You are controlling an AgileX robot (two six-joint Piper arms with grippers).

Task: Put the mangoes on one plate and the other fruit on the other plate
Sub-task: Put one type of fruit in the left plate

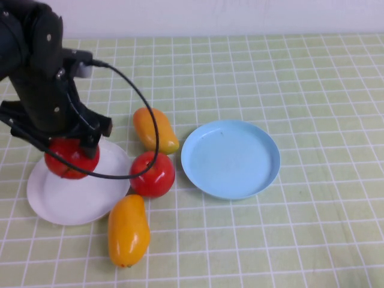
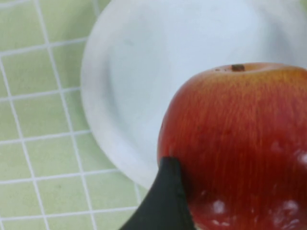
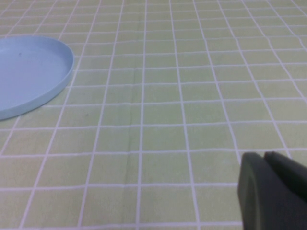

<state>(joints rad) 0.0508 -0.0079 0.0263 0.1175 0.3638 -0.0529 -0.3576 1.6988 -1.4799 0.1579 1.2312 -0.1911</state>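
1. Over the white plate, the left gripper is clamped on an apple, hiding its top.
2. Beside that plate lie the second apple and both mangoes.
3. The blue plate sits beyond them.
4. The right gripper is cut off; its jaws look together.

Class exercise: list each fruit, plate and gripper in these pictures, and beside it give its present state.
Left gripper: shut on the held apple, over the white plate.
Right gripper: out of the high view, above bare tablecloth.
Second apple: on the cloth between the plates.
Far mango: on the cloth.
Near mango: on the cloth.
Blue plate: empty.
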